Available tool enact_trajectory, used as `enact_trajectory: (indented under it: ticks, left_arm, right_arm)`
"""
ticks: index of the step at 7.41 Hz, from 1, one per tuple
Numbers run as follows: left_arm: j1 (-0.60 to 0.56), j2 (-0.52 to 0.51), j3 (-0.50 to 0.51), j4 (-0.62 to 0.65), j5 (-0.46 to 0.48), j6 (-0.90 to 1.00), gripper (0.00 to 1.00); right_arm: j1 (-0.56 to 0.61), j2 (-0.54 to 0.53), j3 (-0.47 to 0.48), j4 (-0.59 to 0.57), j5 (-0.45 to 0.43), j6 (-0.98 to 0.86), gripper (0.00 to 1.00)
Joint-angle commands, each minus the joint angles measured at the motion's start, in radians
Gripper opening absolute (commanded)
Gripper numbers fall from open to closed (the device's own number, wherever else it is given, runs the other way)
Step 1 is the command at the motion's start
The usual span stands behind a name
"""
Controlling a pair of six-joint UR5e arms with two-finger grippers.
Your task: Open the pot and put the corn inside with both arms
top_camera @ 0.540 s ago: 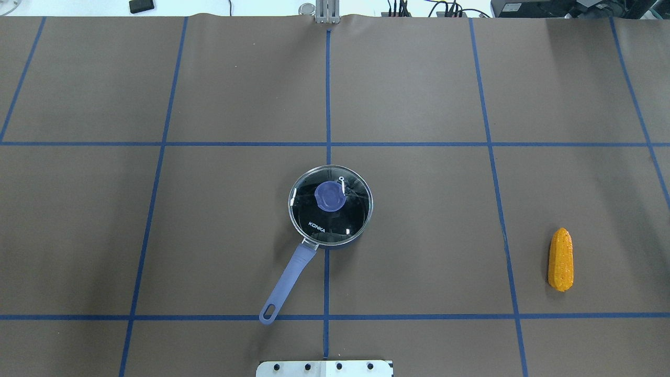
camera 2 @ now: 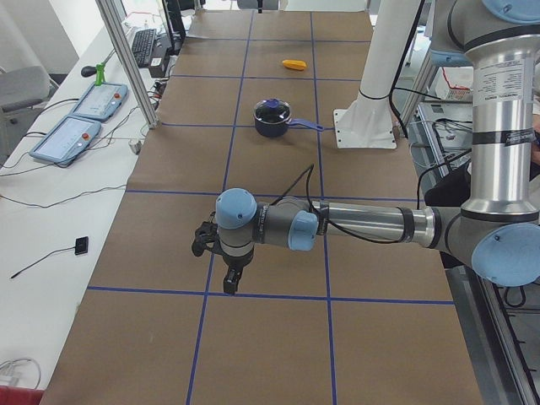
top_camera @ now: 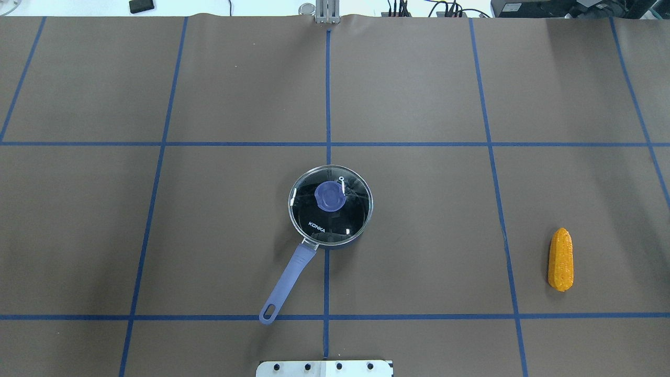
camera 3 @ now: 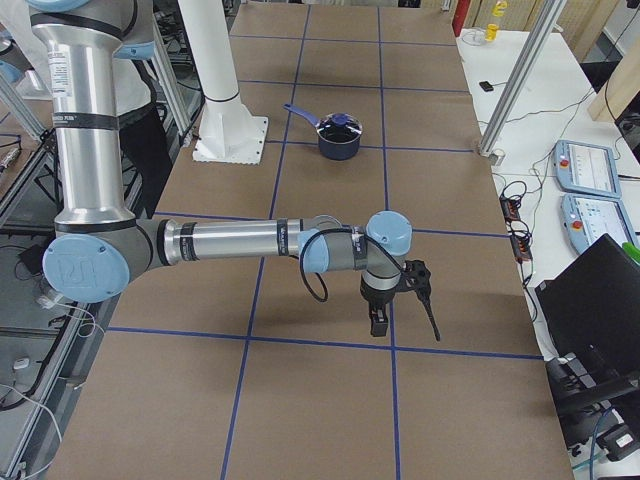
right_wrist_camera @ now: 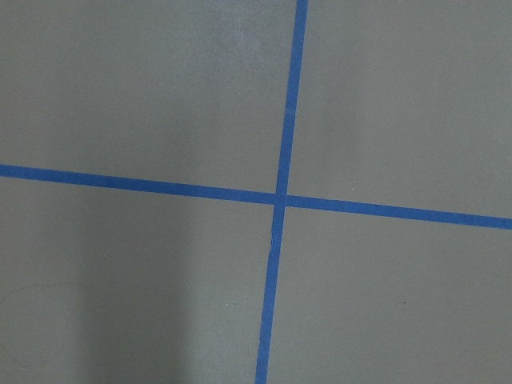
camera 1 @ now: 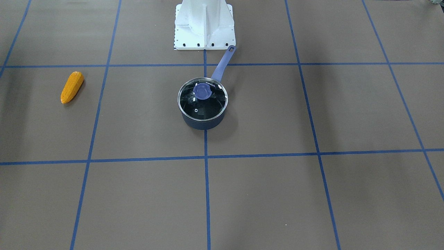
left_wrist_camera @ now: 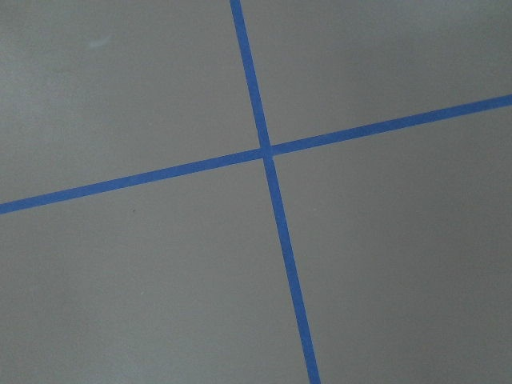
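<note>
Above table (camera 2: 270,346), well apart from pot (camera 1: 203,123), corn (camera 1: 71,87) — left gripper (camera 2: 215,263), right gripper (camera 3: 405,322): opening impossible to tell.

The navy pot (camera 1: 203,123) has a periwinkle handle (camera 1: 222,66); the corn (camera 1: 71,87) is orange-yellow.

Dark navy saucepan (camera 1: 203,123), glass-lidded, upright mid-table, periwinkle handle (top_camera: 290,275) toward robot's edge; orange-yellow toy corn cob (top_camera: 560,259) lying flat near right edge.
</note>
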Motion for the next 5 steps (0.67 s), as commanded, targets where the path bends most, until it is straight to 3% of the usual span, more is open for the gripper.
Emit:
enact_trajectory:
  ticks: [1,2,4,5]
  left_arm:
    - [0.000,0.004,-0.051,-0.001,-0.001,-0.009,0.99]
    - [0.000,-0.002,-0.083,-0.012,0.002,-0.009,0.99]
    - [-0.001,-0.051,-0.093,-0.134,0.006,-0.010,0.99]
    - [-0.008,-0.015,-0.152,-0.150,-0.001,-0.003,0.99]
  right_arm:
    - [0.000,0.006,0.004,0.000,0.000,-0.001,1.00]
    - [0.000,0.024,0.020,0.030,0.000,-0.003,1.00]
    - [0.000,0.026,0.021,0.237,-0.011,0.072,1.00]
    - [0.000,0.026,0.026,0.283,-0.014,0.094,1.00]
